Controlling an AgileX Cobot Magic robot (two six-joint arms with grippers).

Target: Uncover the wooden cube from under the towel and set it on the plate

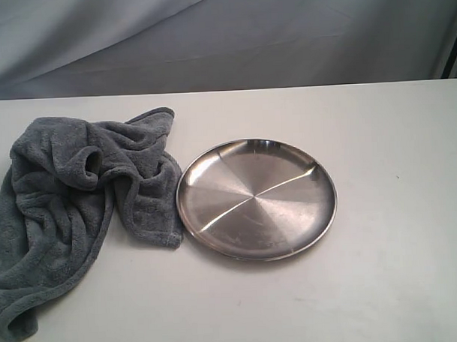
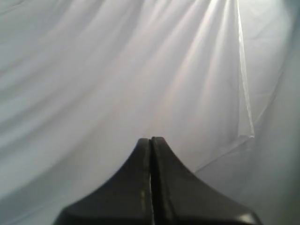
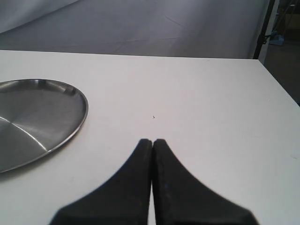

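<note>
A dark grey fluffy towel (image 1: 72,199) lies crumpled on the left of the white table, one corner touching the plate's rim. The wooden cube is hidden; no part of it shows. The round silver plate (image 1: 256,198) sits empty in the middle, and its edge (image 3: 70,126) also shows in the right wrist view. Neither arm appears in the exterior view. My left gripper (image 2: 151,139) is shut with nothing in it, facing only a white cloth backdrop. My right gripper (image 3: 153,140) is shut and empty, low over bare table beside the plate.
The white table (image 1: 381,233) stretches right of the plate. A grey-white cloth backdrop (image 1: 224,36) hangs behind the table's far edge. A dark stand post (image 3: 262,28) rises past the table's far corner in the right wrist view.
</note>
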